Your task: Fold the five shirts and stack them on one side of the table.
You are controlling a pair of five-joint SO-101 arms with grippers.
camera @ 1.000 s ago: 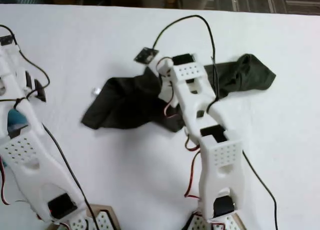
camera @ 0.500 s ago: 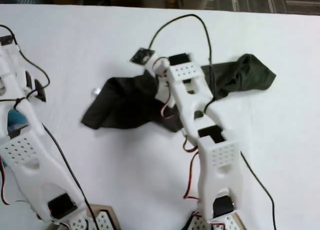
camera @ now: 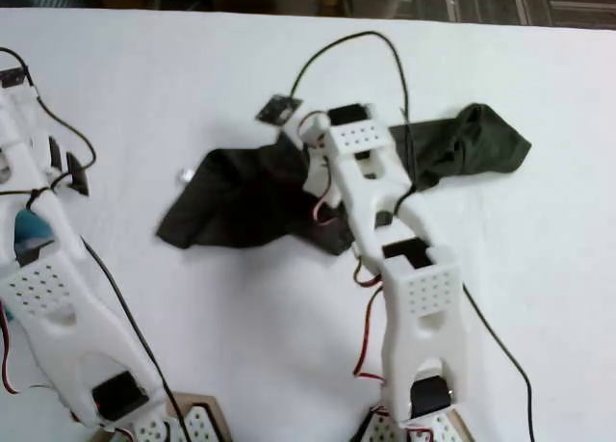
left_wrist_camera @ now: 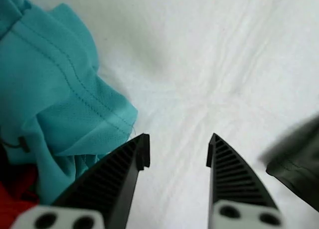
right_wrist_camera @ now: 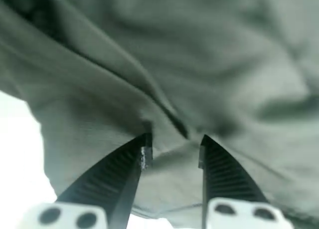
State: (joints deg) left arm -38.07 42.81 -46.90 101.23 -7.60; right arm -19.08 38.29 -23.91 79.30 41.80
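Fingers of the left gripper (left_wrist_camera: 178, 150) stand parted over bare table (left_wrist_camera: 214, 59) beside the teal shirt (left_wrist_camera: 55, 89), while the black shirt (camera: 245, 196) stretches side to side mid-table (bunched at its right end), directly beneath the nearer right gripper (right_wrist_camera: 173, 145), likewise parted and holding nothing.

Matt dark cloth shirt (camera: 241, 196) on white tablecloth (camera: 144, 76).

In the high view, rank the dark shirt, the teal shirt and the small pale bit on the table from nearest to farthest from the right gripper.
1. dark shirt: centre, directly under the right gripper, whose jaws are open.
2. small pale bit: just off the shirt's left corner.
3. teal shirt: far left side.
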